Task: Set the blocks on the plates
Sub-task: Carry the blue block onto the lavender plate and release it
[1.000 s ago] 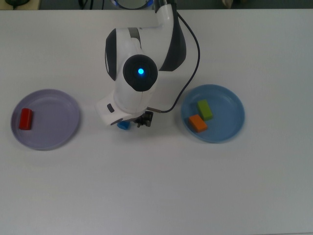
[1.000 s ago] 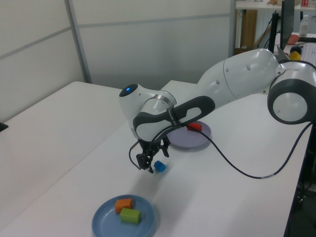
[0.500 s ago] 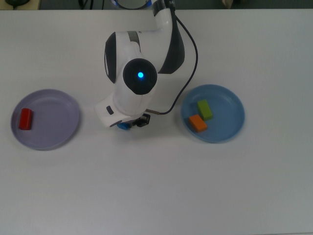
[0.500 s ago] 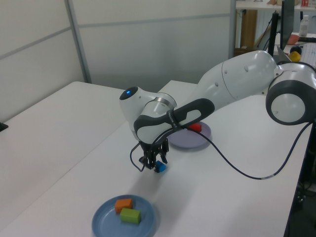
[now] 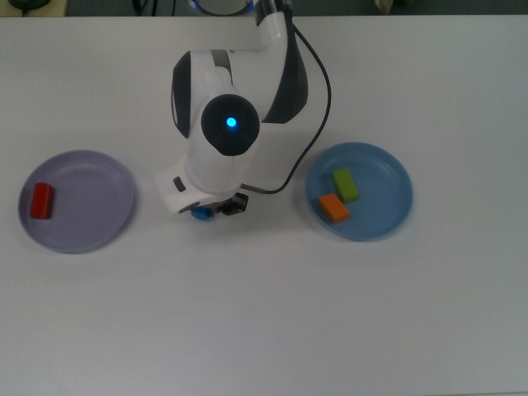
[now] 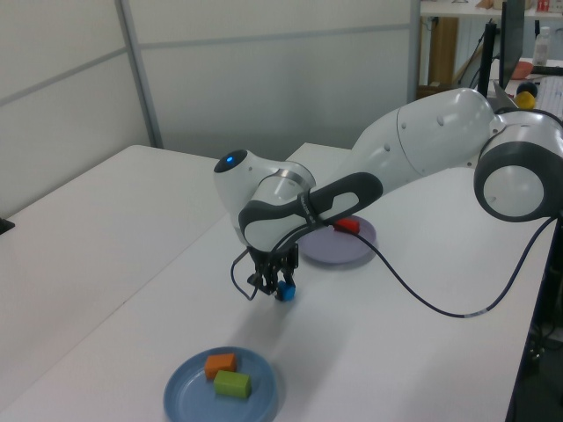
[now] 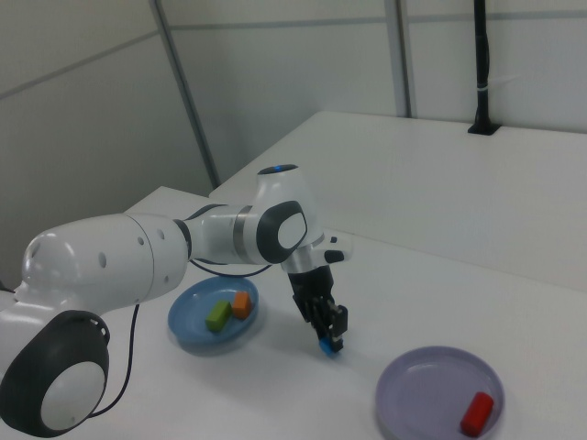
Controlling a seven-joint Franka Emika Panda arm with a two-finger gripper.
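My gripper [image 5: 216,209] hangs just above the table between the two plates, shut on the small blue block [image 5: 200,214], which shows at the fingertips in the left view [image 6: 286,291] and the right view [image 7: 328,348]. The red cylinder [image 5: 41,200] lies on the lavender plate [image 5: 91,206] at the top view's left. On the light blue plate [image 5: 384,198] at the top view's right lie the green bar [image 5: 346,185] and the orange block [image 5: 334,207], side by side. The arm's white body hides most of the gripper from above.
A black cable [image 5: 318,124] loops from the arm down toward the blue plate's edge. The white table [image 5: 264,313] stretches wide in front of both plates. In the left view, shelving and a monitor [image 6: 510,35] stand beyond the table.
The gripper came down onto the blue block, closed on it, and has shifted with it a little toward the lavender plate. The other blocks and both plates stayed put.
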